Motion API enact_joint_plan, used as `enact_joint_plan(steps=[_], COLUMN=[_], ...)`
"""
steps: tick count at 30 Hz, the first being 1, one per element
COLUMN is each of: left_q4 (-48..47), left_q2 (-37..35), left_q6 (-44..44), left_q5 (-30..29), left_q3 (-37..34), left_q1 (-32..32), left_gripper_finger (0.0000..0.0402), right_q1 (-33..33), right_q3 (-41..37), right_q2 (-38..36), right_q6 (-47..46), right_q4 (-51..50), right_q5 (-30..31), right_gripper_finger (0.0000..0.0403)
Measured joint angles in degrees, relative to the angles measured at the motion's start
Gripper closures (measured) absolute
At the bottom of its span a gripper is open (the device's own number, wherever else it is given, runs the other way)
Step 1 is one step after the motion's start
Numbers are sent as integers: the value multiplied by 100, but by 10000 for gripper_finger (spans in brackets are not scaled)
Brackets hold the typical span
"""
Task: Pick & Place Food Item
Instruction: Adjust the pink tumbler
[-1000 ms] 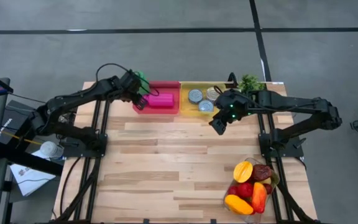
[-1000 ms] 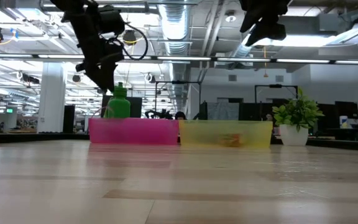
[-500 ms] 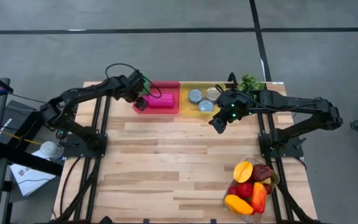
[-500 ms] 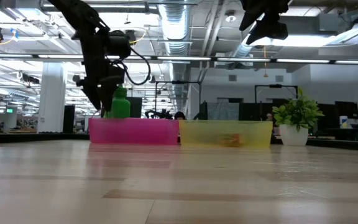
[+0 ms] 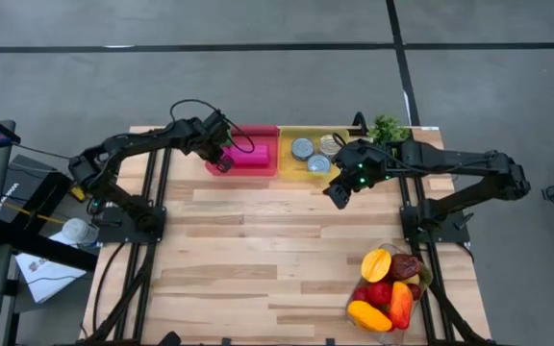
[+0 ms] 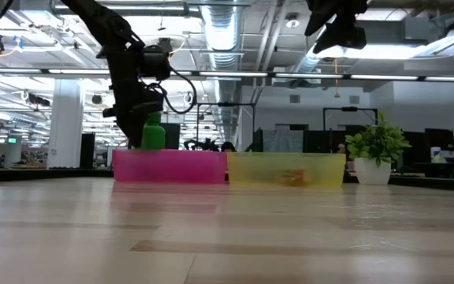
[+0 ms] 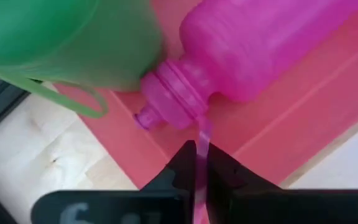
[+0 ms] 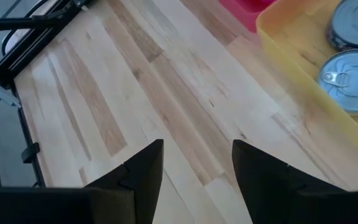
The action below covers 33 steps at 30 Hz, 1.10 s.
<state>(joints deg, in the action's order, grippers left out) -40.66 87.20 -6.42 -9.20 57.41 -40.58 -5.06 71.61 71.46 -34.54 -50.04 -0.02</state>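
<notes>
The bench held two bins, one pink bin (image 5: 250,154) and one yellow bin (image 5: 294,168), three tin cans (image 5: 302,148), two bottles, one pink bottle (image 7: 266,43) and one green bottle (image 7: 67,37), and one potted plant (image 5: 387,128).

There are no words, labels or brand names clear enough to read in these pictures. The left gripper (image 7: 197,163) has some pale raised marks on its dark body, at about 7 o'clock in the left wrist view. They are cut off and too blurry to make out.
</notes>
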Motion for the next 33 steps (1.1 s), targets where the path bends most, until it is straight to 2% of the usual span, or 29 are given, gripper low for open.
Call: enact_joint_plan(steps=[4, 12, 17, 26, 33], left_q4=[-28, -43, -94, -90, -183], left_q2=[-124, -1077, -1476, -1469, -1460], left_q6=[10, -12, -137, -316, -374], left_q5=[62, -44, -43, 56, 5], left_q3=[-2, 0, 63, 480, 755], left_q1=[4, 13, 13, 140, 243], left_gripper_finger=[400, 400, 401, 402, 401], right_q1=[91, 127, 113, -158, -135], right_q3=[0, 0, 0, -4, -4], right_q2=[0, 22, 298, 1062, 1109], right_q6=[0, 169, 702, 1255, 1749], right_q4=[67, 687, 1083, 1375, 1789], right_q5=[1, 14, 298, 305, 298], right_gripper_finger=[222, 230, 222, 161, 153])
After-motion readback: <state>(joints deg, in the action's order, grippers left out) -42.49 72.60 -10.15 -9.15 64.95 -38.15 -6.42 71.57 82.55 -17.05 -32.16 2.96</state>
